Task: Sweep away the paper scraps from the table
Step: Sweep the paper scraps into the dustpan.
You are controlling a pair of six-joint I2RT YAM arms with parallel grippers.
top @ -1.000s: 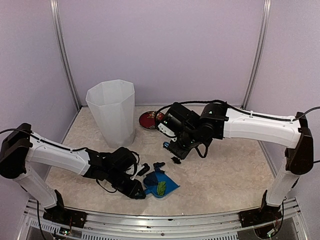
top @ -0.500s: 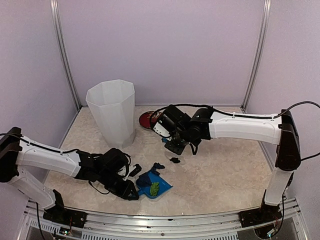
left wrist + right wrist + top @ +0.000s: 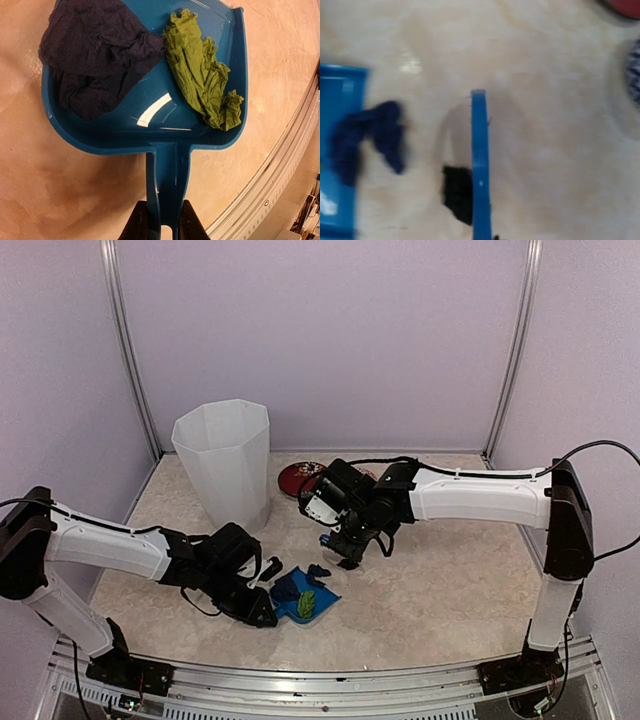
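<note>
On the table (image 3: 450, 570), a white bin (image 3: 222, 465) is stood at ten o'clock. At seven o'clock the left gripper (image 3: 161, 220) is seen, its jaws clamped on the handle of a blue dustpan (image 3: 125, 125) whose mouth is turned toward one o'clock. Inside the pan a navy scrap (image 3: 97, 47) is lodged at the left and a green scrap (image 3: 202, 70) at the right, the two touching. A second navy wad (image 3: 318, 570) is left on the table at the pan's open lip. A black scrap (image 3: 459, 192) is found near it, toward two o'clock. A red bowl (image 3: 298, 478) is placed at twelve o'clock. Near the centre the right gripper (image 3: 345, 545) is held low over the black scrap, its jaws closed on a blue brush (image 3: 479, 165), which is set just beside that scrap. The fingers themselves are not shown in the blurred wrist view.
</note>
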